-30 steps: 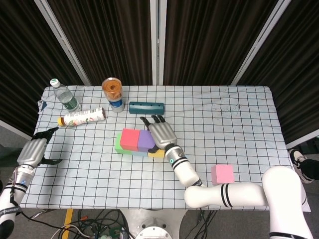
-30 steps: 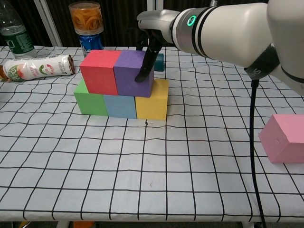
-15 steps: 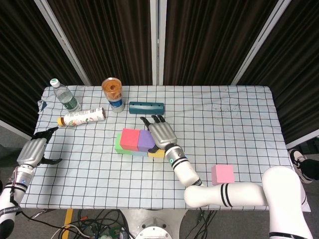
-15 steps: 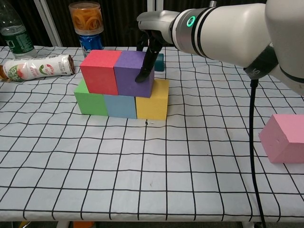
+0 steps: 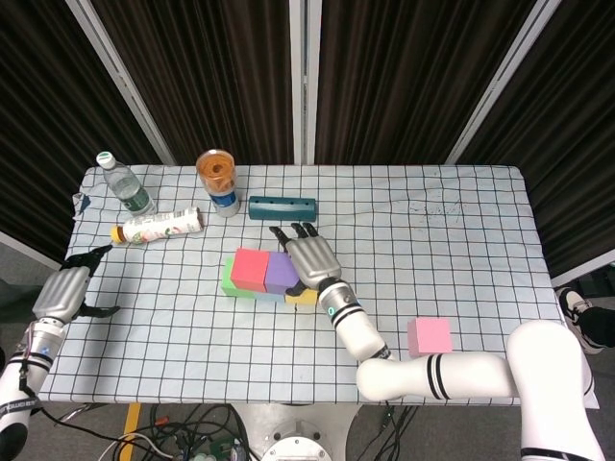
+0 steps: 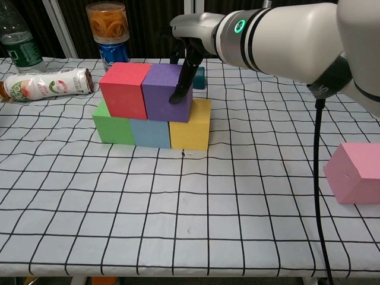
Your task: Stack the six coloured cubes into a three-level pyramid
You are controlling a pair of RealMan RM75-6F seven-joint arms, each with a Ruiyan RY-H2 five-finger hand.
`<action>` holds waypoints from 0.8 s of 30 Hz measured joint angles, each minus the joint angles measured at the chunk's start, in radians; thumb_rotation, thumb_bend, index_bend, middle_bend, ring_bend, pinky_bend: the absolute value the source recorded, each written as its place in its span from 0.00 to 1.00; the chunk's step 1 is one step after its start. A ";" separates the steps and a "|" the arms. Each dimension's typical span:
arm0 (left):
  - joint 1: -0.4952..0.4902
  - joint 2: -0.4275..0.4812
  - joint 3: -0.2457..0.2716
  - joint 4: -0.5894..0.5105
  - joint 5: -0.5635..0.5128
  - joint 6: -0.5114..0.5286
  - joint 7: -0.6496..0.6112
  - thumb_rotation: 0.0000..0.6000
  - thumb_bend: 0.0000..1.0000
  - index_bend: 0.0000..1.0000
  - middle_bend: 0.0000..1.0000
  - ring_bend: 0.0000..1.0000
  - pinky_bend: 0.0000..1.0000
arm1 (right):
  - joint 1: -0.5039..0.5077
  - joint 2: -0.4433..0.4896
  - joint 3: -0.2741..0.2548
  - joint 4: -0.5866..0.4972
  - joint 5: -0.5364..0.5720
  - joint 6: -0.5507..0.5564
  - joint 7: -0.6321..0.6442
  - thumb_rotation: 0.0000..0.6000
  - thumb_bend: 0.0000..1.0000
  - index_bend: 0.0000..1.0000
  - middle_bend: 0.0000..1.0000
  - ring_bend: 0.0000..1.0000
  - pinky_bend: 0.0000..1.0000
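The right hand (image 6: 189,56) grips the purple cube (image 6: 167,92), seating it beside the red cube (image 6: 124,90) as the second level; the left hand (image 5: 65,291) rests empty, fingers apart.

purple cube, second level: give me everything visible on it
The purple cube is a matte, foam-looking block with plain faces and no markings. It sits upright on the second level, straddling the light blue cube and yellow cube beneath it. Its left face is flush against the red cube. The right robot hand reaches in from the right, a dark fingertip pressing the cube's front right face. In the head view the robot hand covers its right edge; its top shows.
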 measured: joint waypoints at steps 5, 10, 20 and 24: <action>0.000 0.001 0.000 -0.002 -0.003 -0.001 0.003 1.00 0.11 0.07 0.07 0.10 0.09 | 0.002 0.001 0.000 0.002 0.002 -0.003 0.000 1.00 0.10 0.00 0.42 0.03 0.00; 0.000 0.000 0.000 -0.001 -0.005 -0.003 0.003 1.00 0.11 0.07 0.07 0.10 0.09 | 0.005 -0.001 0.000 0.010 0.003 -0.007 -0.001 1.00 0.10 0.00 0.42 0.03 0.00; -0.001 -0.002 -0.001 0.004 -0.005 -0.006 -0.001 1.00 0.11 0.07 0.07 0.10 0.09 | 0.009 -0.005 -0.002 0.019 0.009 -0.012 -0.004 1.00 0.10 0.00 0.38 0.02 0.00; 0.000 -0.003 0.000 0.006 -0.005 -0.007 -0.003 1.00 0.11 0.07 0.07 0.10 0.09 | 0.010 -0.005 -0.005 0.020 0.009 -0.014 -0.005 1.00 0.09 0.00 0.31 0.02 0.00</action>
